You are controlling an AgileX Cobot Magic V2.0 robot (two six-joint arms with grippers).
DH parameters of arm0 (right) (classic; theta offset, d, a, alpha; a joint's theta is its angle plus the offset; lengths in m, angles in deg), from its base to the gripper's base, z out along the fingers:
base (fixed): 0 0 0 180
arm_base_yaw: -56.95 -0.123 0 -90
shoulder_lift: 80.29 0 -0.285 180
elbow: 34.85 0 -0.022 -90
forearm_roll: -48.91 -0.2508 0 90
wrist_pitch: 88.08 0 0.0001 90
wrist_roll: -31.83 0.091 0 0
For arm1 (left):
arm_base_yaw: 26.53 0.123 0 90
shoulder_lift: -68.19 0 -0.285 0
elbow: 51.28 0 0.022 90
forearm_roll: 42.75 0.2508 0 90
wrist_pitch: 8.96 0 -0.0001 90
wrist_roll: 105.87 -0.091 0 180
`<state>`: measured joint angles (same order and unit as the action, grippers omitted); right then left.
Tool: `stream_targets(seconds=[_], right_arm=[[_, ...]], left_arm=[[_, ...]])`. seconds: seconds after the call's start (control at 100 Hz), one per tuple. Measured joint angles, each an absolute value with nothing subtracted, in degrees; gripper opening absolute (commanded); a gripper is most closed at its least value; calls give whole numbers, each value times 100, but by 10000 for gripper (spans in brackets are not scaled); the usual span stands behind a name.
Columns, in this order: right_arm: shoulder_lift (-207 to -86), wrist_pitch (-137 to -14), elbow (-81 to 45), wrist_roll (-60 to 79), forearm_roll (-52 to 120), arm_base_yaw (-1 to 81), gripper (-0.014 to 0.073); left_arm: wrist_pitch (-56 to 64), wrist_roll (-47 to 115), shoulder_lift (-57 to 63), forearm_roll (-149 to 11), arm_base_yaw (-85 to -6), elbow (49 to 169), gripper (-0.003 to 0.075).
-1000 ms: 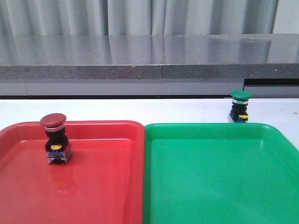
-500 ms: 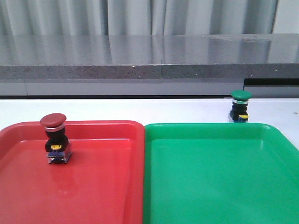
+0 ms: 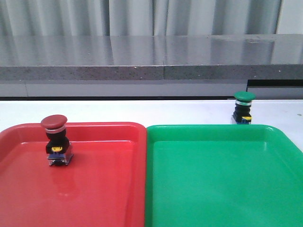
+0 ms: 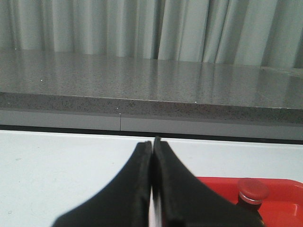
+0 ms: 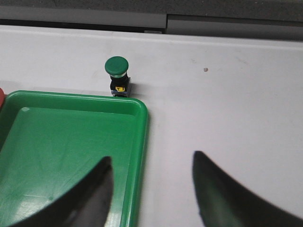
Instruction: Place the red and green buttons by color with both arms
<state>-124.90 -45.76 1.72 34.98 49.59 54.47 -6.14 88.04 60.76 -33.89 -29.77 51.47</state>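
Observation:
The red button (image 3: 56,142) stands upright inside the red tray (image 3: 94,189), near its far left; its cap also shows in the left wrist view (image 4: 253,190). The green button (image 3: 244,108) stands upright on the white table just behind the green tray (image 3: 222,179), near its far right corner; it also shows in the right wrist view (image 5: 118,77). My left gripper (image 4: 152,144) is shut and empty, over the table left of the red tray. My right gripper (image 5: 151,161) is open and empty above the green tray's right rim (image 5: 142,142), well short of the green button. Neither gripper shows in the front view.
The two trays sit side by side at the table's front, touching edges. A grey stone ledge (image 3: 151,66) runs along the back of the white table, with a curtain behind it. A small dark speck (image 5: 204,70) lies on the table right of the green button.

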Motion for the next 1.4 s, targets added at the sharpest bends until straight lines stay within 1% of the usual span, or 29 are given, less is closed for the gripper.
stream_targets(seconds=[0.02, 0.11, 0.33, 0.47, 0.64, 1.0, 1.22, 1.4], right_arm=[[-12490, -4576, 172, 3498, 4959, 5447, 628], [-12490, -4654, 172, 3498, 4959, 5447, 601], [-12540, -5019, 163, 3498, 4891, 5447, 601], [-12938, -5052, -21, 3498, 4811, 5447, 601], [-13876, -5060, -565, 3498, 4693, 5370, 601], [-16132, -5206, -1844, 3498, 4680, 4820, 601], [-17343, -5291, -2417, 3498, 4680, 4772, 601], [-18074, -5303, -2836, 3498, 4698, 4772, 601]], left_arm=[[-614, 8804, 6076, -3389, -2977, 5147, -19], [-614, 8804, 6076, -3389, -2977, 5147, -19], [-614, 8804, 6076, -3389, -2977, 5147, -19], [-614, 8804, 6076, -3389, -2977, 5147, -19], [-614, 8804, 6076, -3389, -2977, 5147, -19], [-614, 8804, 6076, -3389, -2977, 5147, -20], [-614, 8804, 6076, -3389, -2977, 5147, -20], [-619, 8804, 6076, -3389, -2977, 5147, -20]])
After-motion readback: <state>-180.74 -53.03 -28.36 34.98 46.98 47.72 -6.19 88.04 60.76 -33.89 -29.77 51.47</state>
